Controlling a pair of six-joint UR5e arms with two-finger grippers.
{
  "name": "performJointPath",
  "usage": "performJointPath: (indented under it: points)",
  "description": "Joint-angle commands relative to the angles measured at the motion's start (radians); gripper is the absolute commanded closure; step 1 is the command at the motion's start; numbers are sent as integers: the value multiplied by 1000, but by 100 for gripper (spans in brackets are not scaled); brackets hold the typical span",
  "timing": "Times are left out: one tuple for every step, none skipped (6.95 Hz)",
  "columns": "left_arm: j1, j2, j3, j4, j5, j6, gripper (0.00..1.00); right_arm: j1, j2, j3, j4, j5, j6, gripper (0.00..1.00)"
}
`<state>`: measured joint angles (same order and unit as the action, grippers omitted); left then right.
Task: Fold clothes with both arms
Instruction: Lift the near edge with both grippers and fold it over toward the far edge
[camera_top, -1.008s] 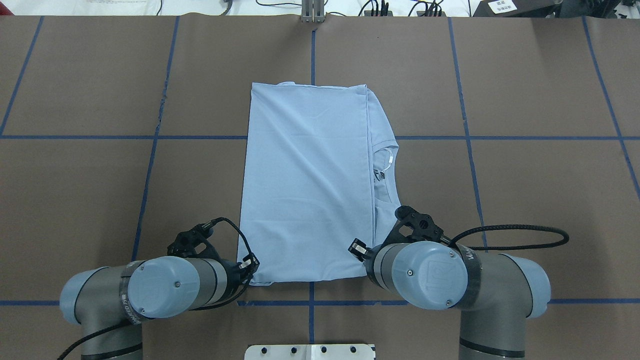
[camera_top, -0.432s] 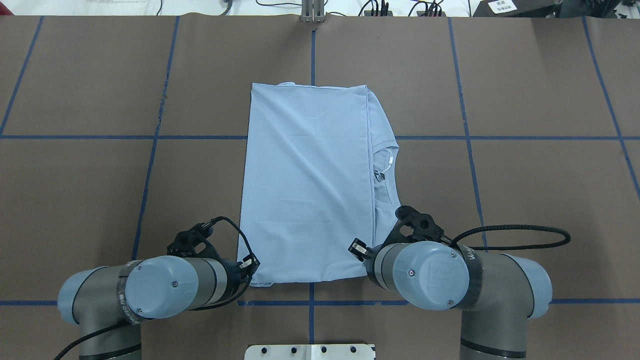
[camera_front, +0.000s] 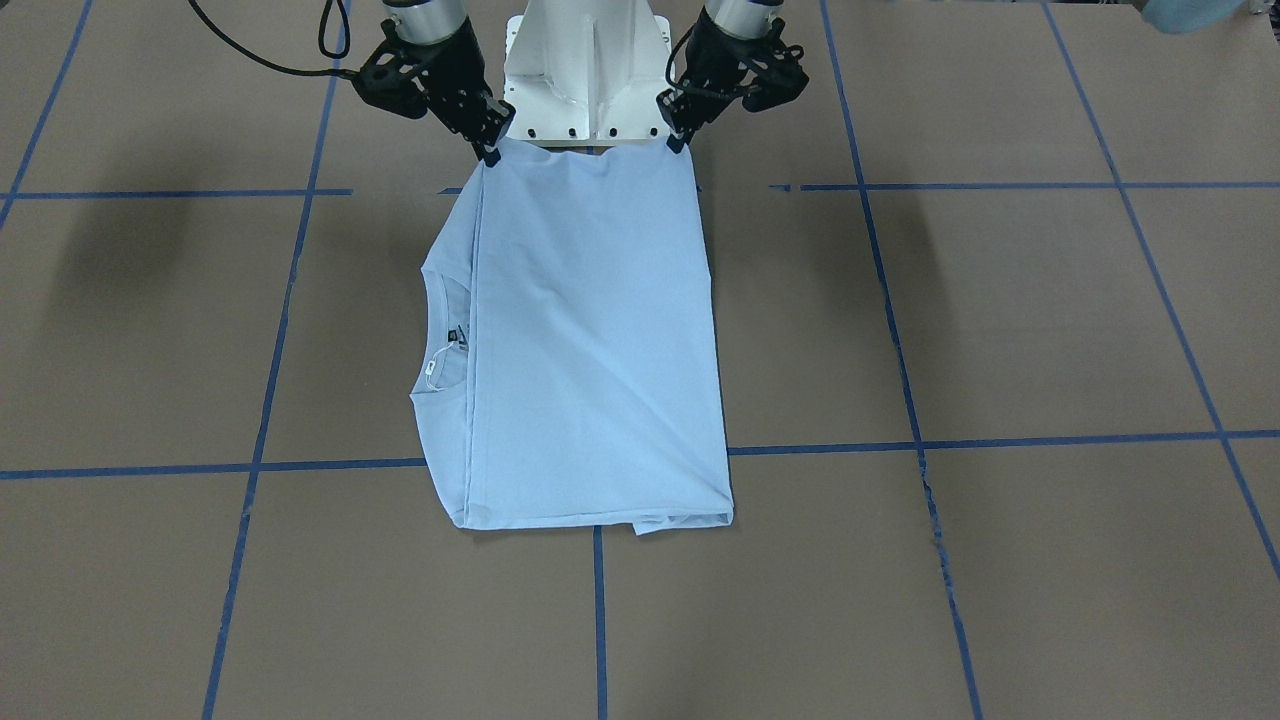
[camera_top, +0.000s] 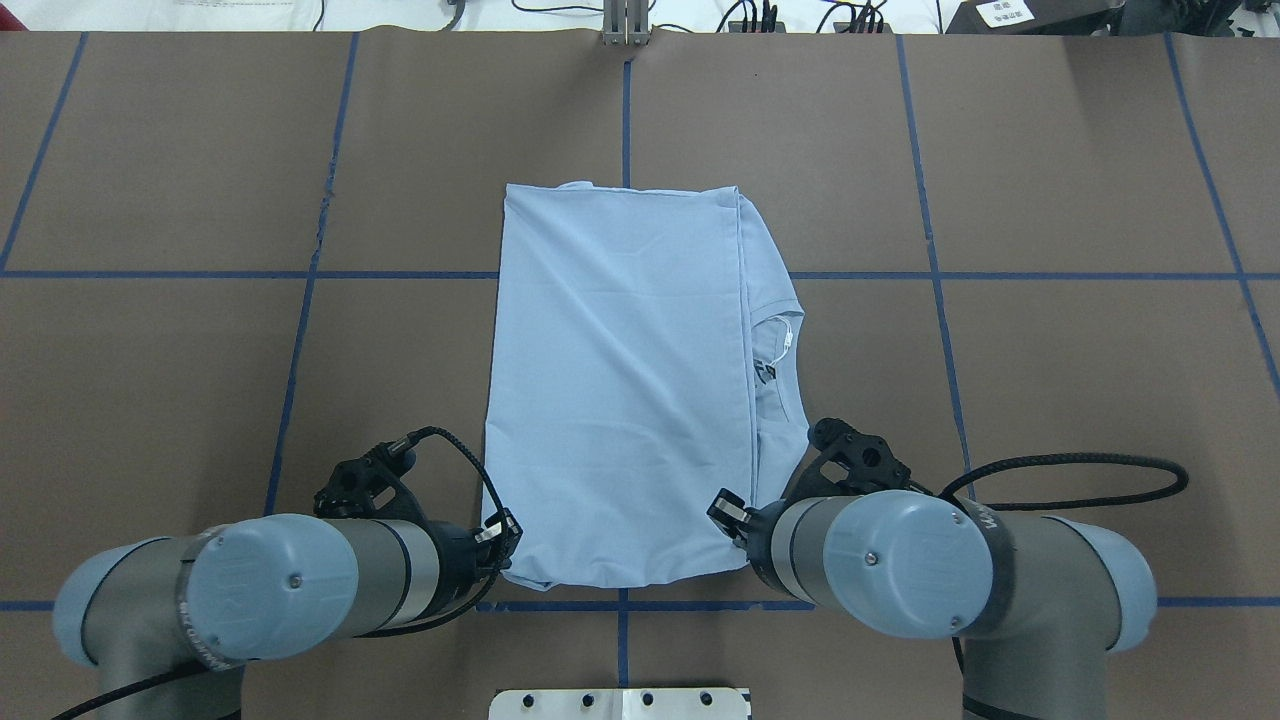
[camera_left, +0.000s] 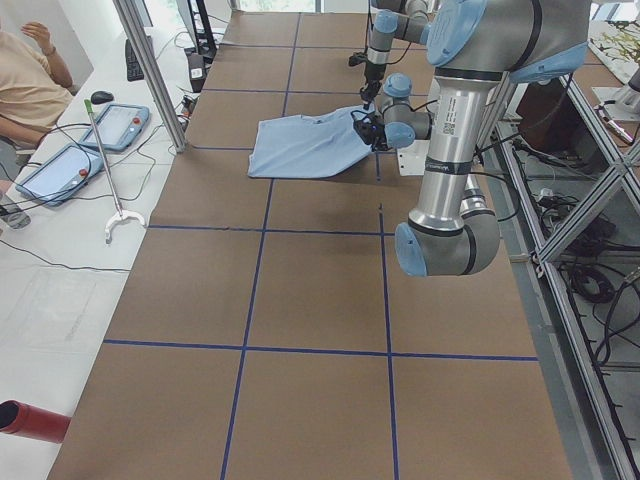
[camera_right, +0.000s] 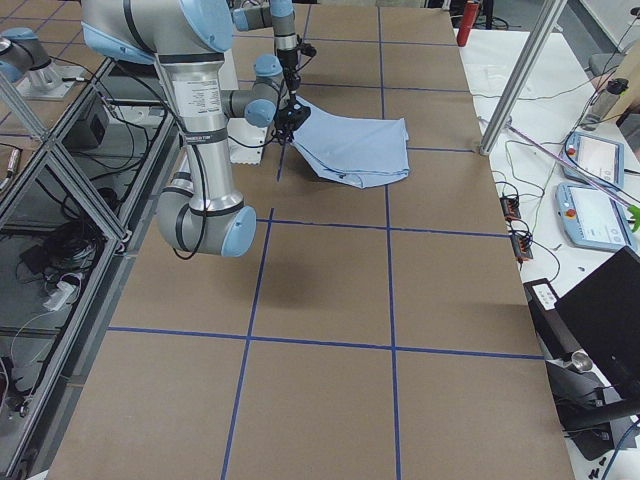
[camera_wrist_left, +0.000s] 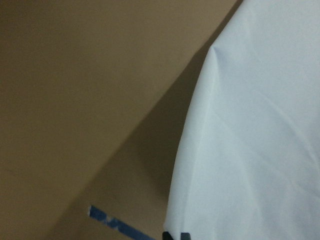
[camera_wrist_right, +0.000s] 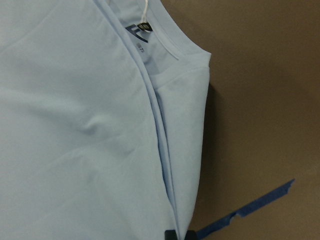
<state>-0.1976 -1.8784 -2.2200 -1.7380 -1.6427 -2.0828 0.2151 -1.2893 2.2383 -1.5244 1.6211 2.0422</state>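
The light blue T-shirt (camera_top: 620, 400) lies folded lengthwise on the brown table, its collar (camera_top: 775, 345), dark label and white tag (camera_top: 790, 335) showing on its right side. My left gripper (camera_top: 503, 535) is shut on the near left corner. My right gripper (camera_top: 728, 512) is shut on the near right corner. In the front view the shirt's (camera_front: 590, 340) near edge is raised and stretched between the left gripper (camera_front: 680, 140) and the right gripper (camera_front: 490, 150). The right wrist view shows the shirt (camera_wrist_right: 75, 125) and its label (camera_wrist_right: 137, 32). The chest print is hidden.
The white pedestal base (camera_top: 620, 703) stands just behind the shirt's near edge. Blue tape lines (camera_top: 300, 330) cross the brown table cover. An operator (camera_left: 30, 80) sits at the far side with tablets (camera_left: 120, 125) and a grabber stick (camera_left: 105, 170).
Both arms have drawn back toward the base with the near corners held. The whole shirt has slid a little toward the robot.
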Motion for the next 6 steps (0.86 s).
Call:
performJointPath:
  points:
    - [-17, -11, -112, 48, -31, 1, 100, 45, -10, 95, 0, 13, 6, 100]
    - [-95, -49, -96, 48, -25, 15, 100, 105, 4, 81, 1, 11, 1, 100]
    - [-165, -112, -26, 49, -25, 53, 100, 163, 66, 11, 0, 13, -2, 100]
    - [-219, -145, 46, 46, -22, 88, 100, 232, 135, -90, 1, 46, -10, 100]
    - [-265, -150, 87, 40, -20, 158, 100, 319, 166, -167, 9, 128, -73, 100]
    - [-328, -177, 145, 37, -22, 224, 100, 366, 195, -231, 9, 152, -126, 100]
